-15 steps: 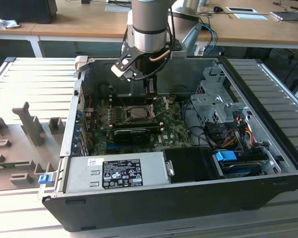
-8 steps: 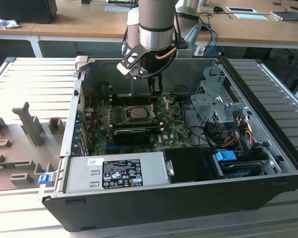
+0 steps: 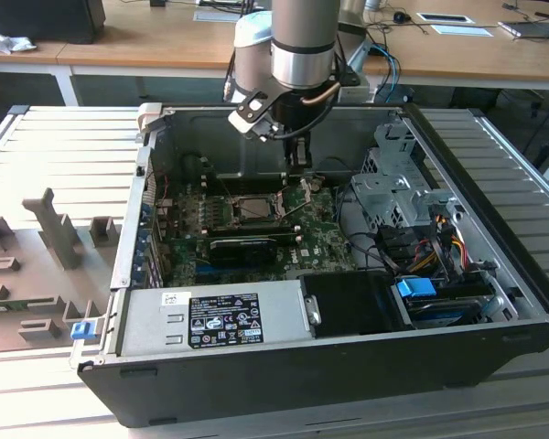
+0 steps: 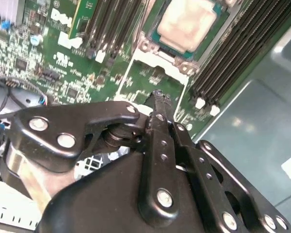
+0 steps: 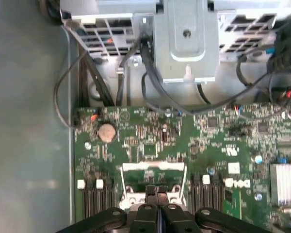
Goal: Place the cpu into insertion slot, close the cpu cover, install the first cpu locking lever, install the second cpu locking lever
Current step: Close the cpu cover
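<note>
Cpu [image 4: 186, 24] is sitting in the insertion slot [image 4: 148, 42], cpu cover [image 5: 153, 167] flipped open beside the slot; gripper [image 5: 157, 191] is hovering there pinched together, empty, so nudging the frame over gently seems best

Bright, even overhead room light; computer case [image 3: 302, 384] dimmer inside, its back wall shaded; chip [image 4: 186, 22] face washed pale by glare in the second wrist view; gripper [image 4: 158, 99] close-up soft, out of focus.

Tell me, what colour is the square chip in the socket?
Pale silvery-beige. The cpu shows best in the second wrist view.
</note>
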Controlling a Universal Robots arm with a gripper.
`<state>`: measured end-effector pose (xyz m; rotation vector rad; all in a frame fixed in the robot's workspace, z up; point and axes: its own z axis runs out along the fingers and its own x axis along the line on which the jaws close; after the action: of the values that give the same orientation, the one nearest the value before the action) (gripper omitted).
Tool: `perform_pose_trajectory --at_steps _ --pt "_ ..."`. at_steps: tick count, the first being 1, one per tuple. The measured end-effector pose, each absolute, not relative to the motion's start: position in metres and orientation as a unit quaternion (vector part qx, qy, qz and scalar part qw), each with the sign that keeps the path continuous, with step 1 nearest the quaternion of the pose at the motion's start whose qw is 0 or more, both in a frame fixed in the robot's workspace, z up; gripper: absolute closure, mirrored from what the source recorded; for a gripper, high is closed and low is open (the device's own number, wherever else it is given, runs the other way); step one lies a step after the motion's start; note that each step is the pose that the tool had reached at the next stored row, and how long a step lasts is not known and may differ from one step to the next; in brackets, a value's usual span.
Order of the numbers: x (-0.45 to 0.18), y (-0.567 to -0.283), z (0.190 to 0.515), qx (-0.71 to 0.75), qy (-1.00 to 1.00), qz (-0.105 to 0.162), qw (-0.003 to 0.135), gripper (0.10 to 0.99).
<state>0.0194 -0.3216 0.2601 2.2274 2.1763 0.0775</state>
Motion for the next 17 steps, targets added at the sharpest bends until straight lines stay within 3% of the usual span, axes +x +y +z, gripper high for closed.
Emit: perform_pose_trajectory --at_steps 17 --pt "0.061 -0.321 0.250 0.697 0.717 0.024 0.012 0.980"
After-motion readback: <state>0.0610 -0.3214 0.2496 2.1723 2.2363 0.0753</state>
